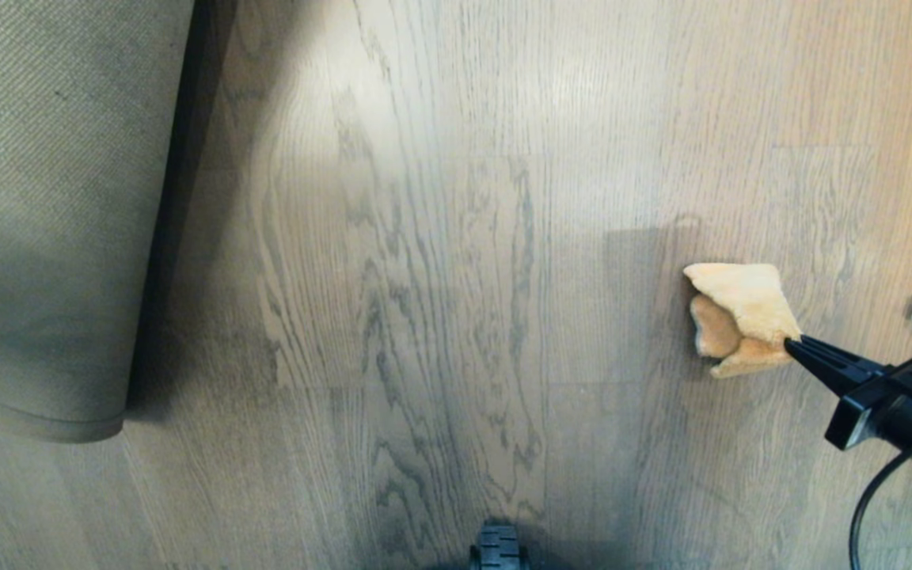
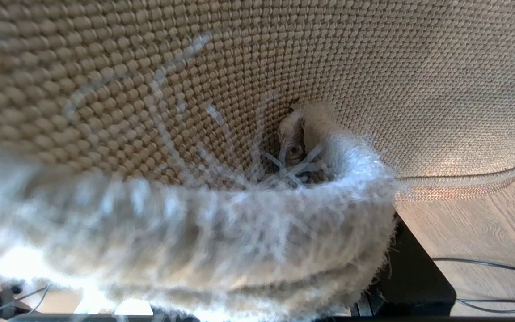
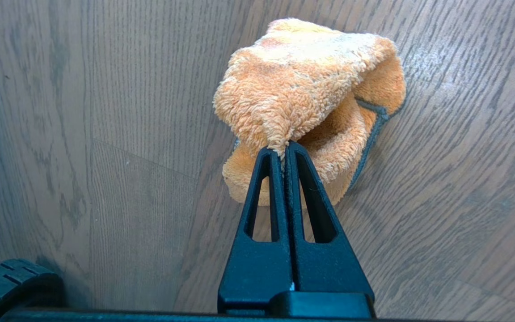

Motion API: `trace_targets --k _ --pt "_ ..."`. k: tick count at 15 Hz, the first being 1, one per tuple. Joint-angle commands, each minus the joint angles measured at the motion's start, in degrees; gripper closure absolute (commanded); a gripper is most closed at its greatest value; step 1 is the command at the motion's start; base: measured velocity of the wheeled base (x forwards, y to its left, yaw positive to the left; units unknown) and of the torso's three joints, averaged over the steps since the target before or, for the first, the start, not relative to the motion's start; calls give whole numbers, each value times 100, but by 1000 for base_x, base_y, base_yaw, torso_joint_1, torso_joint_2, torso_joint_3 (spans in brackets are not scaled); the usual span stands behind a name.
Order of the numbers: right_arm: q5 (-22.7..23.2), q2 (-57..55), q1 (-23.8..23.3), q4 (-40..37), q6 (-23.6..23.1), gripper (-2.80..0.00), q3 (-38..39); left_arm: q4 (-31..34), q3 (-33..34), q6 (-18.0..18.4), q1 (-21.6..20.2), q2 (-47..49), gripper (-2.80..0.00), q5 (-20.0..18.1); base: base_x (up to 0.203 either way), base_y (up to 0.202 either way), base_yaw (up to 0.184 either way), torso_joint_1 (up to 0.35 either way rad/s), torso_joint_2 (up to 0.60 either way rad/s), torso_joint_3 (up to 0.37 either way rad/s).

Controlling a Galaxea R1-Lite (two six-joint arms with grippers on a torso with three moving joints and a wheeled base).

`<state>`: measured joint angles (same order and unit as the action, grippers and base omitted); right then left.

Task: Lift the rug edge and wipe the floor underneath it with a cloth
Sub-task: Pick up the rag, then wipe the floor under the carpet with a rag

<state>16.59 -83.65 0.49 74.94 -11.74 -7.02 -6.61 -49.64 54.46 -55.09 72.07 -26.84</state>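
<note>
The rug (image 1: 52, 198) is lifted at the far left, its ribbed tan backing turned toward me and its rounded corner hanging just above the floor (image 1: 456, 277). In the left wrist view the rug's fluffy edge (image 2: 221, 250) folds across my left gripper (image 2: 280, 268) and hides its fingers; the gripper holds that edge up. At the right, my right gripper (image 1: 790, 342) is shut on a corner of the orange cloth (image 1: 741, 305). The cloth (image 3: 302, 89) is bunched and hangs above the wood floor (image 3: 105, 134) ahead of the gripper (image 3: 284, 150), its grey trim showing.
A black wheel of my base (image 1: 497, 550) sits at the near edge and shows in the right wrist view as a wheel (image 3: 11, 286). Black cables (image 2: 485, 264) lie on the floor near the rug corner. Bare planks stretch between rug and cloth.
</note>
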Motion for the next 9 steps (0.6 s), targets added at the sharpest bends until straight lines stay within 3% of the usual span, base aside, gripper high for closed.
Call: trace_targets --k 1,3,9 --pt "18 -54 22 45 -13 0 -2 -7 -11 21 -2 0 0 -14 0 0 0 0 0 0" --pt "20 -72 141 90 0 0 -37 -7 -11 25 -2 -9 0 -14 0 0 0 0 0 0" --pt "11 -189 1080 117 52 0 -278 -7 -2 12 -2 0 0 -14 0 0 0 0 0 0"
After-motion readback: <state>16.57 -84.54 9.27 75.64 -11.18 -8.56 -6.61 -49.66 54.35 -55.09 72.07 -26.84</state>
